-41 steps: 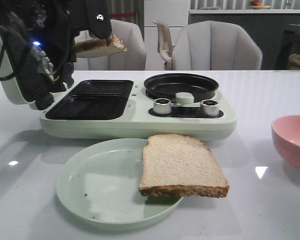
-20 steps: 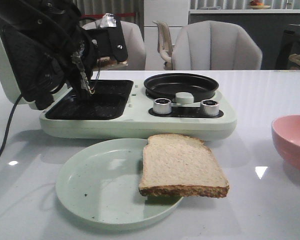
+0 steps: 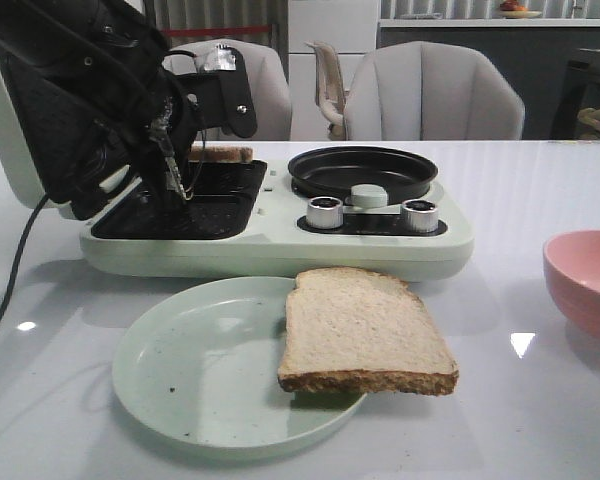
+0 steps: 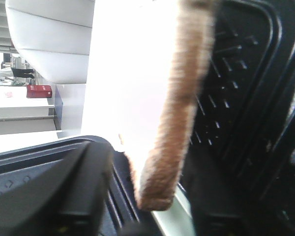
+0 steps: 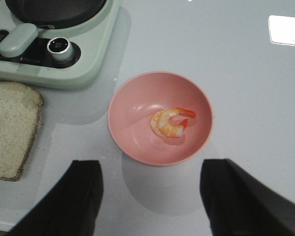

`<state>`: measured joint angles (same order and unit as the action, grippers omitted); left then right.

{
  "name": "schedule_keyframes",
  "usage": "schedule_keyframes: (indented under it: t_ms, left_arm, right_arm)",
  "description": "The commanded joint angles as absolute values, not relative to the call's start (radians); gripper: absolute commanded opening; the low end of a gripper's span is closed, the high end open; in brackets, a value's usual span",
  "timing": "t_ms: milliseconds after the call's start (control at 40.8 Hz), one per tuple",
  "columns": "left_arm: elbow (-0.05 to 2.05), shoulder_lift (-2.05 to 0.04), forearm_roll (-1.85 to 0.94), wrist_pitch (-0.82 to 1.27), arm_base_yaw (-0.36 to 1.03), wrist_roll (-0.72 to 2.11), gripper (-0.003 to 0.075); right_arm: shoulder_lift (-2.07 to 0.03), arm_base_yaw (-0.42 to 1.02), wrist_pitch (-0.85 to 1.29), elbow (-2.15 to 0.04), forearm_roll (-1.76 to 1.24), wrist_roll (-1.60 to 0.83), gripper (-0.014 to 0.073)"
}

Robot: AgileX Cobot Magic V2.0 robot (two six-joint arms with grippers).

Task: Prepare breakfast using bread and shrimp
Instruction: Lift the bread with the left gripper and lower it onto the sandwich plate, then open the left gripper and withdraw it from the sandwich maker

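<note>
Pink bowl (image 5: 160,118) holding one shrimp (image 5: 170,121) ahead of the spread right end effector (image 5: 150,196), two bread slices, one (image 3: 362,330) on plate (image 3: 195,375), one (image 4: 137,98) let go on the black grill plate by left end effector (image 3: 208,110)

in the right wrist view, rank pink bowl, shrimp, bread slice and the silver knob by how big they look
1. Pink bowl, largest.
2. Bread slice, though the frame edge cuts it off, so its full size is unsure.
3. Shrimp and silver knob look about alike; not ranked.

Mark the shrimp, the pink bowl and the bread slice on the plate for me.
shrimp (image 5: 170,122): right wrist view, middle of its curled body.
pink bowl (image 5: 137,105): right wrist view, bare inner wall.
bread slice (image 3: 362,327): front view, centre of its top face.
</note>
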<state>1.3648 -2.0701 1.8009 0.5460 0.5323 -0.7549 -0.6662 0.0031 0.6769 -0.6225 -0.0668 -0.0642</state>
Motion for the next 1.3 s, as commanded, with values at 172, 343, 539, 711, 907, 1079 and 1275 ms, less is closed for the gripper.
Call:
schedule_keyframes:
  t_ms: [172, 343, 539, 711, 907, 1079, 1275]
  left_arm:
    - [1.397, -2.011, 1.847, 0.739, 0.534, -0.771, 0.0477]
    - [1.367, -1.965, 1.838, 0.753, 0.536, -0.771, 0.0477]
    - [1.297, -1.868, 1.799, 0.753, 0.553, -0.771, 0.0476]
    - [1.22, -1.772, 1.789, 0.807, 0.61, -0.771, 0.0476]
    - [1.171, -1.687, 1.746, 0.925, 0.709, -0.771, 0.0476]
    - [1.164, -1.61, 1.513, 0.923, 0.755, -0.757, 0.0477]
    - [1.164, -1.492, 1.014, 0.881, 0.757, -0.525, 0.0476]
  right_arm:
    - [-0.674, 0.002, 0.614, -0.657, -0.067, -0.067, 0.0536]
    - [-0.674, 0.002, 0.614, -0.657, -0.067, -0.067, 0.0536]
    - [-0.674, 0.002, 0.614, -0.657, -0.067, -0.067, 0.0536]
    - [-0.674, 0.002, 0.614, -0.657, -0.067, -0.067, 0.0536]
    - [-0.674, 0.002, 0.614, -0.657, -0.067, -0.067, 0.0536]
    - [-0.674, 0.002, 0.614, -0.657, -0.067, -0.067, 0.0536]
    - [-0.674, 0.002, 0.614, -0.657, -0.067, -0.067, 0.0536]
